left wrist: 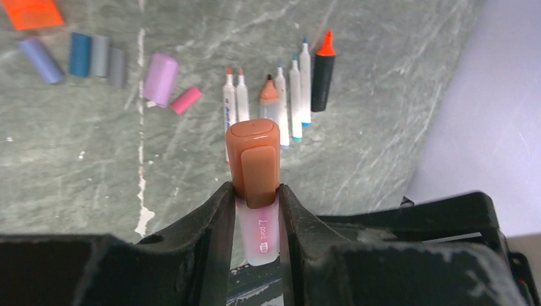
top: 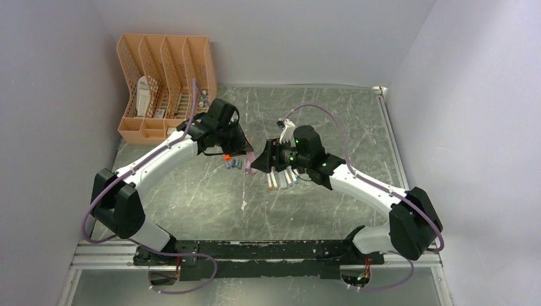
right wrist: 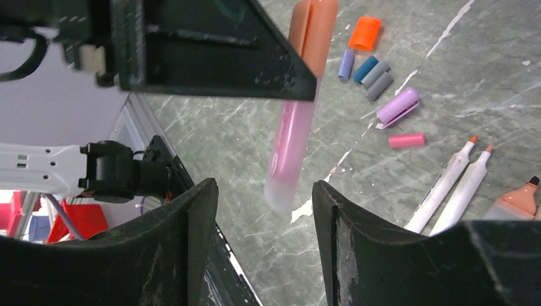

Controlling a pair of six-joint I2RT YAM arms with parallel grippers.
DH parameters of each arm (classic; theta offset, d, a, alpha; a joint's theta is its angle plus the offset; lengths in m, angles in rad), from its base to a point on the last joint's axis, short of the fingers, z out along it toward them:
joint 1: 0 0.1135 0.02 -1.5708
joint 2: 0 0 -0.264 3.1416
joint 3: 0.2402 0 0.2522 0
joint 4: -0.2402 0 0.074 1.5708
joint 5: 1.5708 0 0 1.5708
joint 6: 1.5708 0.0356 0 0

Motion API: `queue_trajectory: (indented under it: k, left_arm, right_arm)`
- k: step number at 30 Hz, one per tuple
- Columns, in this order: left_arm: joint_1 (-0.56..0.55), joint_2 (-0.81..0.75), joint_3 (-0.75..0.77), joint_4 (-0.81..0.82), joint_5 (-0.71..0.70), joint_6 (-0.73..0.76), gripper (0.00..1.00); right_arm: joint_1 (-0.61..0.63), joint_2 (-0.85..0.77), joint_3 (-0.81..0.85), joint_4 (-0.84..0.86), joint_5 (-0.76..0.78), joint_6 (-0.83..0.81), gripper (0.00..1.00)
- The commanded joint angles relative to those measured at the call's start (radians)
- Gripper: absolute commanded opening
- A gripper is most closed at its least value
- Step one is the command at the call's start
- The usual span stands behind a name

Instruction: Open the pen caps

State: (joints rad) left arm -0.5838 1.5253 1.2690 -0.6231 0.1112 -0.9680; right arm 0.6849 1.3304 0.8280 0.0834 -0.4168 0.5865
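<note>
Left gripper (left wrist: 255, 189) is clamping a highlighter-style pen right at the seam where its salmon-orange cap (left wrist: 253, 153) meets the pink translucent barrel (left wrist: 258, 233). Its jaws are pressing in from both sides, with only the pen's width between them. I cannot tell whether they are bearing more on the cap or on the barrel. The cap is sticking out past the fingertips, away from the wrist, while the barrel is running back toward the palm.

From the right wrist, the pen's long axis is slanting from the cap, up by the left gripper, down to the barrel's rounded free end. That end is pointing toward the right gripper (right wrist: 263, 186), which is standing wide open and holding nothing. The barrel's end is hanging just ahead of the gap between its two fingers and seems to be touching neither.

The coming move is turning on that line-up. The right gripper is the nearer one to the free barrel, so I judge it is needing to advance along the pen's axis, close on the barrel and pull straight back along that line.

Farther out, beyond the left fingertips and off to their left, loose caps (left wrist: 80, 54) are lying on the table (left wrist: 395, 127). A row of uncapped pens (left wrist: 295, 95) is lying straight ahead of them.
</note>
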Motion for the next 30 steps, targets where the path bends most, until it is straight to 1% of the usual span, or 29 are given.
queue_trajectory:
  k: [1, 4, 10, 12, 13, 14, 16, 17, 18, 19, 20, 21, 23, 25, 26, 27, 30]
  left_arm:
    - [-0.039, 0.002, 0.052, 0.033, 0.039, -0.026, 0.37]
    - [-0.054, 0.000, 0.053, 0.052, 0.058, -0.037, 0.37]
    - [-0.088, -0.004, 0.069, 0.051, 0.047, -0.049, 0.37]
    - [-0.097, -0.007, 0.066, 0.062, 0.048, -0.053, 0.37]
    - [-0.099, -0.007, 0.065, 0.064, 0.054, -0.059, 0.37]
    - [-0.102, -0.007, 0.062, 0.073, 0.062, -0.060, 0.37]
    - [-0.110, -0.008, 0.058, 0.087, 0.067, -0.063, 0.37]
    - [-0.112, -0.009, 0.057, 0.089, 0.068, -0.061, 0.37]
    - [-0.113, -0.009, 0.055, 0.094, 0.072, -0.056, 0.38]
    - [-0.112, -0.012, 0.050, 0.110, 0.078, -0.042, 0.41]
    - [-0.111, -0.018, 0.040, 0.135, 0.089, -0.021, 0.44]
    - [-0.112, -0.032, 0.018, 0.170, 0.094, -0.006, 0.50]
    - [-0.112, -0.087, -0.044, 0.271, 0.115, 0.019, 0.67]
    - [-0.111, -0.140, -0.108, 0.385, 0.134, 0.046, 0.80]
    - [-0.112, -0.161, -0.124, 0.413, 0.135, 0.056, 0.92]
    - [-0.113, -0.179, -0.128, 0.429, 0.134, 0.070, 1.00]
    - [-0.111, -0.217, -0.127, 0.475, 0.162, 0.107, 0.99]
  right_arm:
    - [0.004, 0.013, 0.032, 0.008, 0.057, 0.000, 0.56]
    - [0.004, 0.023, 0.033, 0.014, 0.069, 0.007, 0.56]
    - [0.004, 0.033, 0.031, 0.018, 0.097, 0.020, 0.56]
    - [0.004, 0.036, 0.027, 0.023, 0.104, 0.024, 0.54]
    - [0.004, 0.038, 0.025, 0.029, 0.103, 0.028, 0.52]
    - [0.002, 0.040, 0.020, 0.041, 0.098, 0.034, 0.47]
    - [0.002, 0.045, 0.012, 0.062, 0.085, 0.047, 0.33]
    - [0.002, 0.044, 0.007, 0.071, 0.079, 0.053, 0.22]
    - [0.001, 0.044, 0.002, 0.077, 0.072, 0.058, 0.08]
    - [0.000, 0.041, 0.000, 0.078, 0.064, 0.062, 0.00]
    - [-0.002, 0.035, -0.004, 0.081, 0.059, 0.065, 0.00]
    - [-0.003, 0.026, -0.010, 0.085, 0.044, 0.068, 0.00]
    - [-0.005, -0.002, -0.023, 0.082, 0.031, 0.071, 0.00]
    - [-0.009, -0.051, -0.047, 0.069, 0.026, 0.070, 0.00]
    - [-0.013, -0.079, -0.063, 0.063, 0.023, 0.073, 0.00]
    - [-0.018, -0.116, -0.081, 0.061, 0.014, 0.075, 0.00]
    - [-0.049, -0.234, -0.159, 0.088, -0.051, 0.108, 0.00]
